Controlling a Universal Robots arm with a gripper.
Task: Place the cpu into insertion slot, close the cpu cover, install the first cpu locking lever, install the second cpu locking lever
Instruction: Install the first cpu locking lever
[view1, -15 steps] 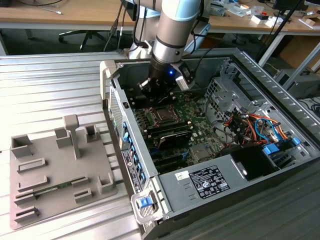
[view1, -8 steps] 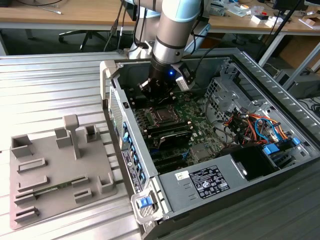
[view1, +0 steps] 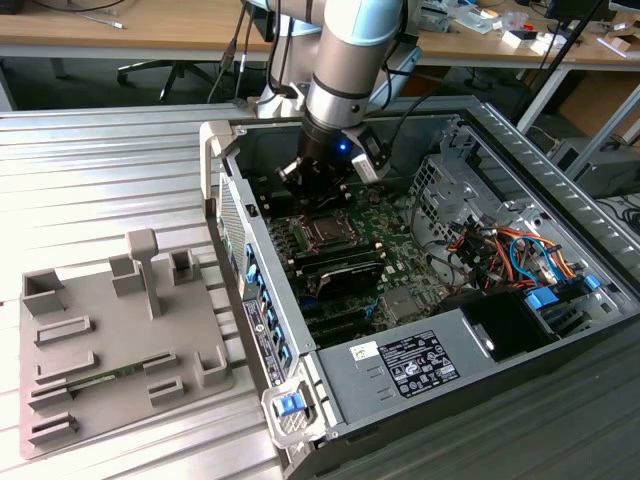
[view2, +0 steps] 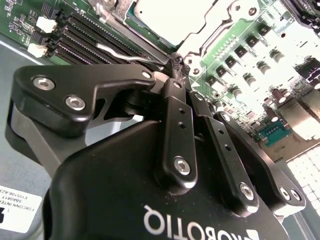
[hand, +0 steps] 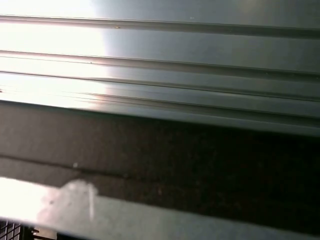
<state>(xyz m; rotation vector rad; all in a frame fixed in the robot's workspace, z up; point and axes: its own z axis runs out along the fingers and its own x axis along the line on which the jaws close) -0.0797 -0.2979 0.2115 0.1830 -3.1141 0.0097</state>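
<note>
In the exterior view my gripper (view1: 318, 190) reaches down into the open computer case, just above the cpu socket (view1: 322, 232) on the green motherboard. The second wrist view looks past the black fingers (view2: 179, 125), which are shut with their tips together. The gripper (view2: 175, 66) sits at the end of a thin silver locking lever (view2: 120, 52) beside the socket. Beyond it lies the cpu (view2: 167, 15), its grey metal top bright, with the silver cpu cover (view2: 212, 27) lying flat around it. The tips do not pinch the lever; whether they touch it is hidden.
Black memory slots (view2: 82, 30) run alongside the lever. A grey fixture tray (view1: 100, 350) lies on the ribbed metal table at the exterior view's left. The case holds a power supply (view1: 410, 365), a drive cage (view1: 450, 190) and bundled cables (view1: 505, 250). Ribbed table metal (hand: 160, 60) shows in the first wrist view.
</note>
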